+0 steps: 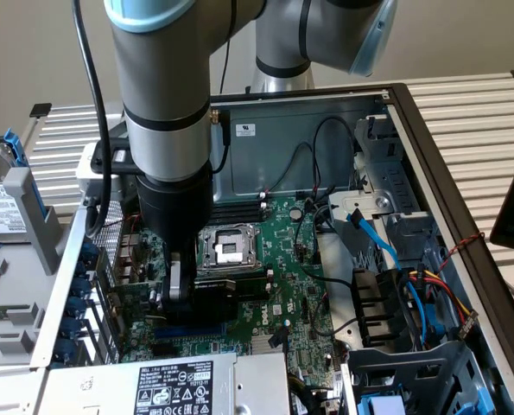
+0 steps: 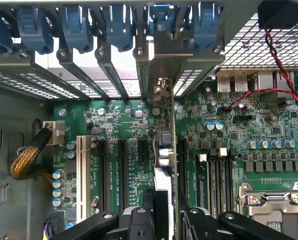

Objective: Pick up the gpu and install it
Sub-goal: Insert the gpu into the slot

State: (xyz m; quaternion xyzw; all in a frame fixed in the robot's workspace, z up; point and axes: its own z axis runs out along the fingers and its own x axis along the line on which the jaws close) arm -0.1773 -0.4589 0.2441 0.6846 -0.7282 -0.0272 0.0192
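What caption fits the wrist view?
Fingers grip the graphics card edge-on over the motherboard and its expansion slots.

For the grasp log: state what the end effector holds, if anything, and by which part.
The end effector holds the gpu by its top edge, near the middle of its length.

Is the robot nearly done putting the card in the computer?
Picking up looks done: the claw grips the gpu. In hand: it stands on edge over the motherboard, bracket by the rear slots. Left: the claw hasn't let go, and I can't tell if it's fully seated.
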